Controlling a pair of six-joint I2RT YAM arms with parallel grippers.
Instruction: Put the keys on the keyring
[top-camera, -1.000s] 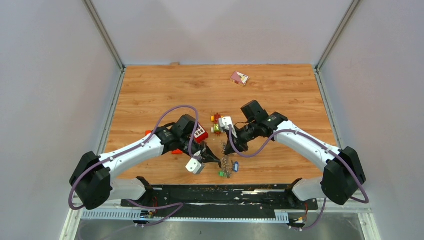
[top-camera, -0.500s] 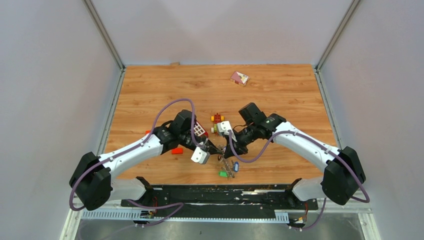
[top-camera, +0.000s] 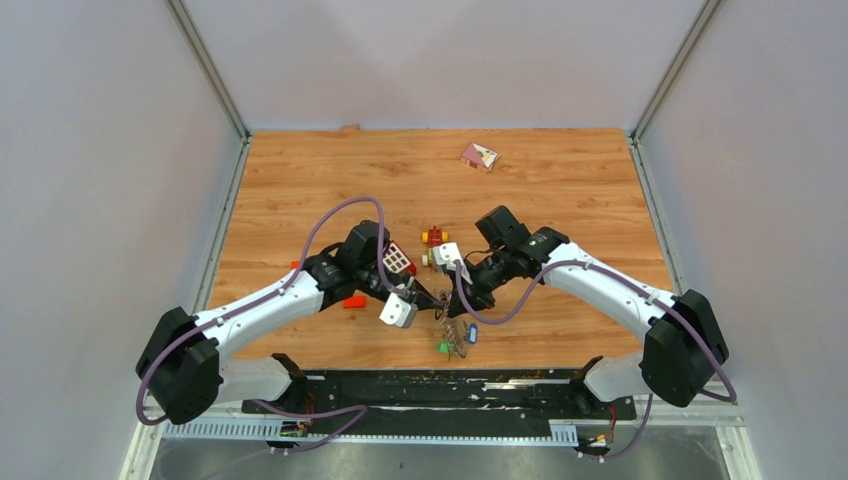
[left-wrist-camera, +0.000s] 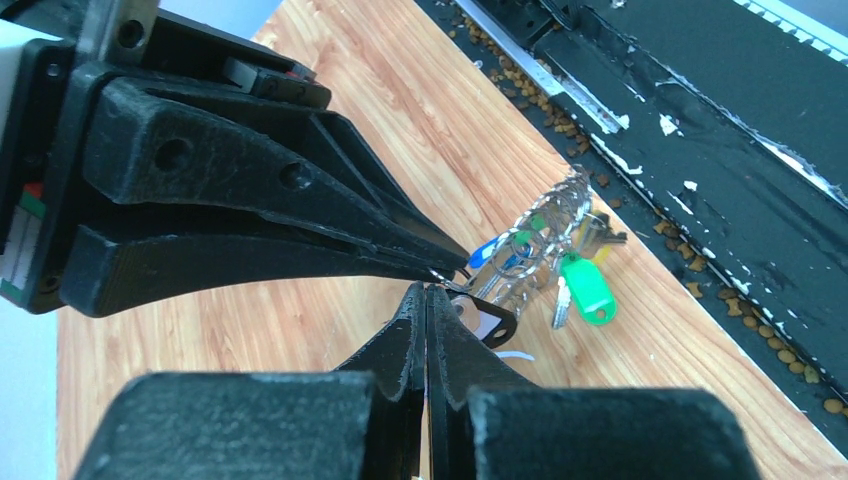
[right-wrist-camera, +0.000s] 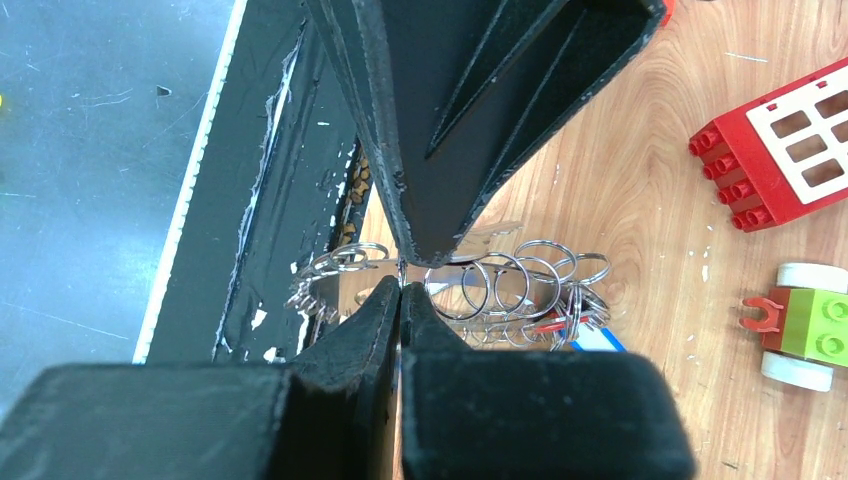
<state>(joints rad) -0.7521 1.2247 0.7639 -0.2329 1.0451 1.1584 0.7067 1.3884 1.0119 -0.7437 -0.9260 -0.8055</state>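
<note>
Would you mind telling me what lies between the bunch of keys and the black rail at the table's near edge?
Between the keys and rail is only bare table edged with brown crumbs, as the left wrist view shows.

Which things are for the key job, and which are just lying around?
For the job:
keys
keyring

Just lying about:
red window brick
wheeled toy
pink packet
small red brick
</note>
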